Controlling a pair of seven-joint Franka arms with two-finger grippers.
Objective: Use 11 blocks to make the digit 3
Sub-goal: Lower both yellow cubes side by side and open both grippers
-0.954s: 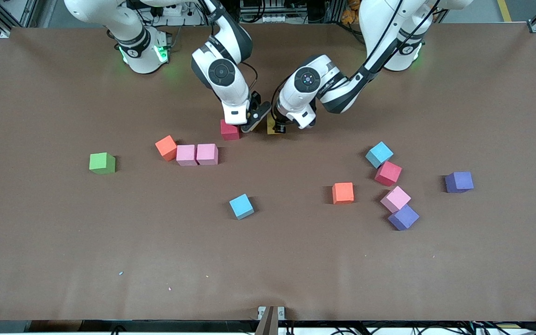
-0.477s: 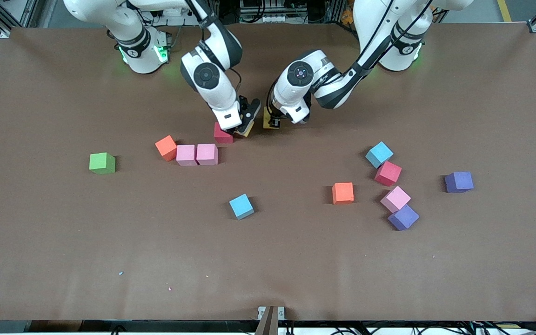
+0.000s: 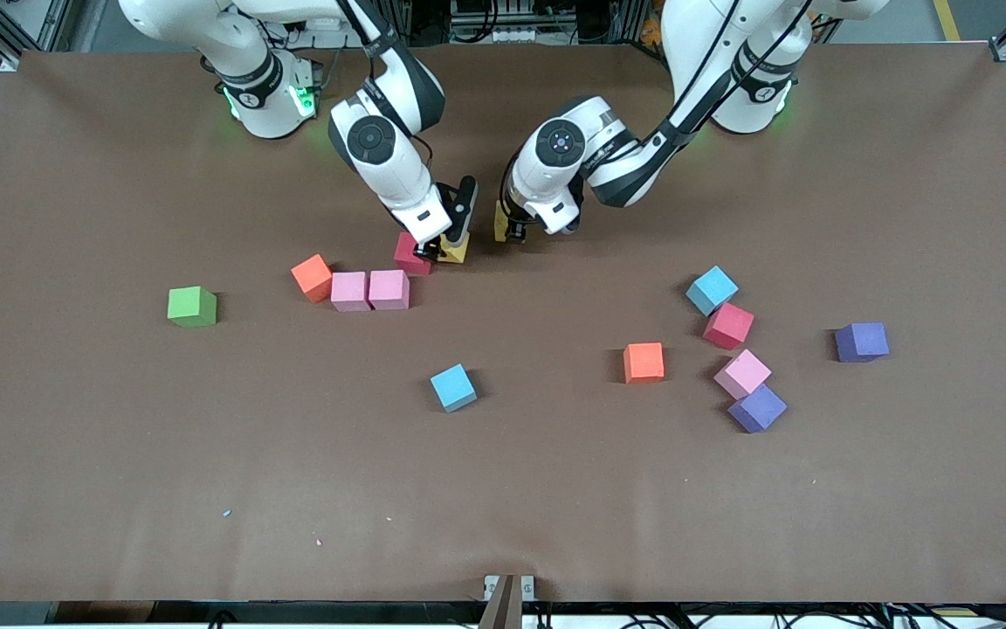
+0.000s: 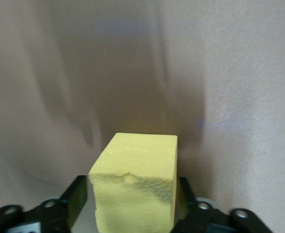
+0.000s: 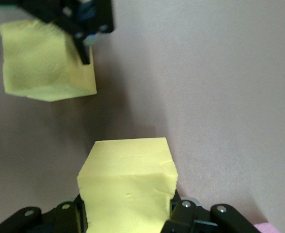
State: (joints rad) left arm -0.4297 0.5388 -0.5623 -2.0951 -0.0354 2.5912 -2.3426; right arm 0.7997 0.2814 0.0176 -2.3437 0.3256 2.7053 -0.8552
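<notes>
Toward tabletop (image 3: 503, 489) edge by the robot bases, mid-length: right gripper (image 3: 444, 248) clamped on yellow cube no. 1 (image 3: 455, 253), low at the surface. Now shifted toward the right arm's end vs. 1 s ago. Red cube no. 1 (image 3: 407, 253), touching that gripper, also moved the same way. Now just beside pink cube no. 1 (image 3: 389, 289), slightly farther from front cam.

Left gripper (image 3: 510, 231) low around yellow cube no. 2 (image 3: 499, 223), a bit closer to the bases' edge than before. Letting go. Both yellow cubes near each other, apart.

Rest unchanged since earlier frames:
- pink cube no. 1 touching pink cube no. 2 (image 3: 350, 291), w/ orange cube no. 1 (image 3: 312, 277) next in line
- green cube (image 3: 191, 307) alone, toward right arm's end
- light blue cube no. 1 (image 3: 453, 387) alone, mid-table
- orange cube no. 2 (image 3: 644, 362) alone
- toward left arm's end: light blue cube no. 2 (image 3: 712, 290) by red cube no. 2 (image 3: 727, 326); pink cube no. 3 (image 3: 742, 373) touching purple cube no. 1 (image 3: 757, 408); purple cube no. 2 (image 3: 862, 342) apart

Digit 3 not yet formed.
</notes>
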